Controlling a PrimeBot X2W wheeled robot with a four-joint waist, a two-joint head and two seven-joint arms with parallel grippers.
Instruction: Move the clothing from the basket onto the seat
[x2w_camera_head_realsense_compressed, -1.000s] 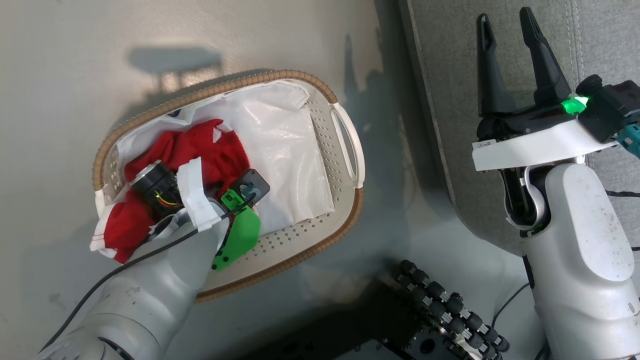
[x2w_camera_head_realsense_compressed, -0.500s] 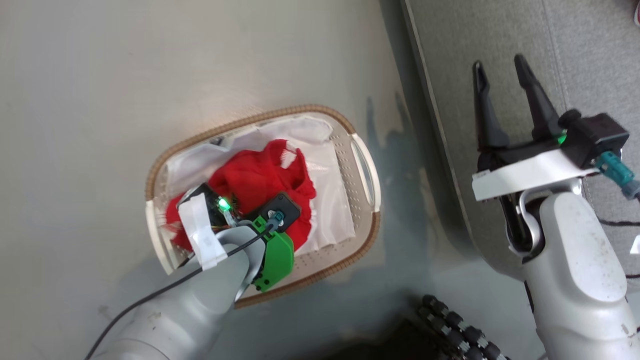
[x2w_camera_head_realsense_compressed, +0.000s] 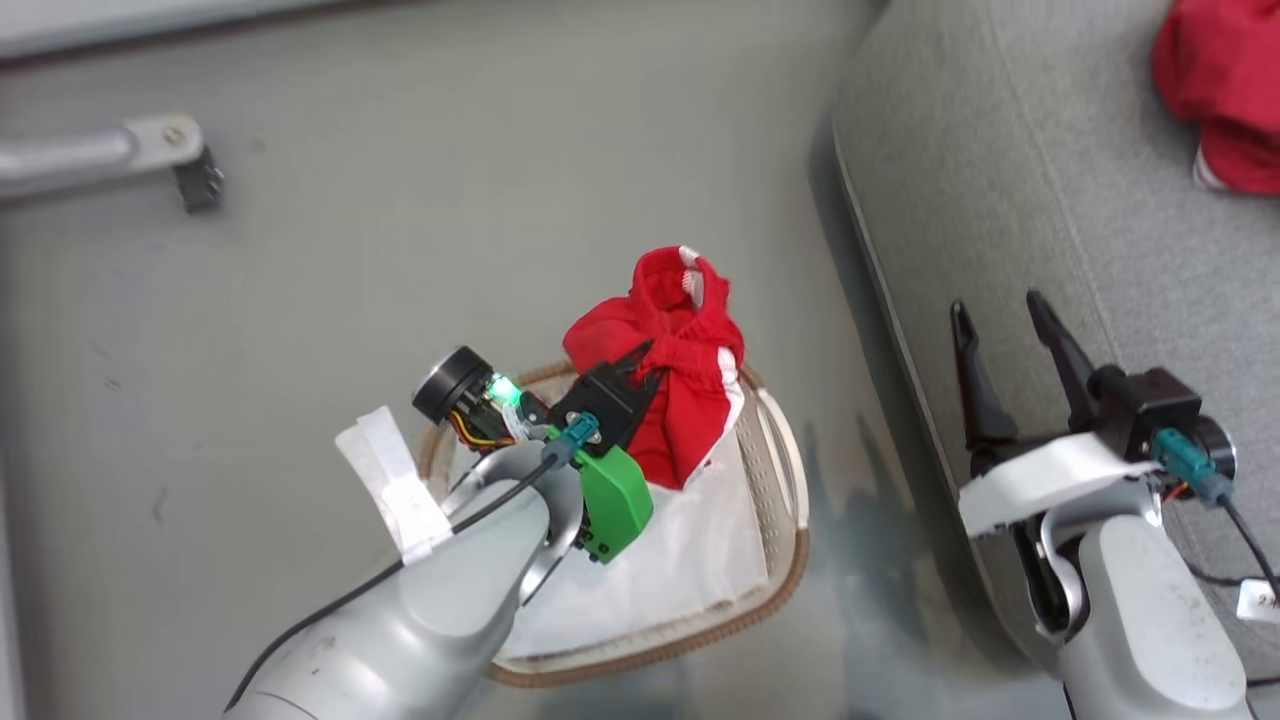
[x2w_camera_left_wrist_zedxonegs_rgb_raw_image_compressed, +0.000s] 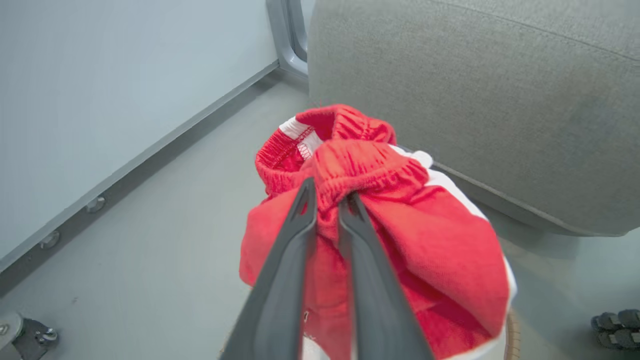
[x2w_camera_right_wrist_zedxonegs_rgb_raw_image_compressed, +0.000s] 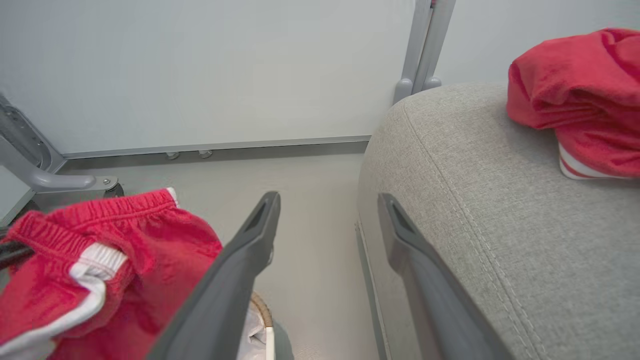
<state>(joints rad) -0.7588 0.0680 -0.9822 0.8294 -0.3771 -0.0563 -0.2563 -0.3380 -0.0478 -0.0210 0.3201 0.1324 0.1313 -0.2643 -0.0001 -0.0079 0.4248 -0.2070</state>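
Left gripper (x2w_camera_left_wrist_zedxonegs_rgb_raw_image_compressed: 330, 192): almost closed, dark fingers pinching the elastic waistband of the held garment (x2w_camera_head_realsense_compressed: 690, 400).
Held garment: red with white trim, hanging bunched in the air just above the basket (x2w_camera_head_realsense_compressed: 790, 560).
Basket: on the floor (x2w_camera_head_realsense_compressed: 400, 250) near the seat's rounded edge, white liner (x2w_camera_head_realsense_compressed: 680, 570) inside.
Right gripper (x2w_camera_head_realsense_compressed: 998, 305): fingers spread wide, holding nothing, by the seat's edge.
Seat (x2w_camera_head_realsense_compressed: 1000, 200): grey woven cushion.
Second garment (x2w_camera_head_realsense_compressed: 1215, 90): red, crumpled on the seat, well back from that edge.

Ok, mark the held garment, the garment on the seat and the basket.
held garment (x2w_camera_head_realsense_compressed: 690, 420), head view, red middle.
seat garment (x2w_camera_head_realsense_compressed: 1220, 100), head view, red fold.
basket (x2w_camera_head_realsense_compressed: 798, 550), head view, brown woven rim.
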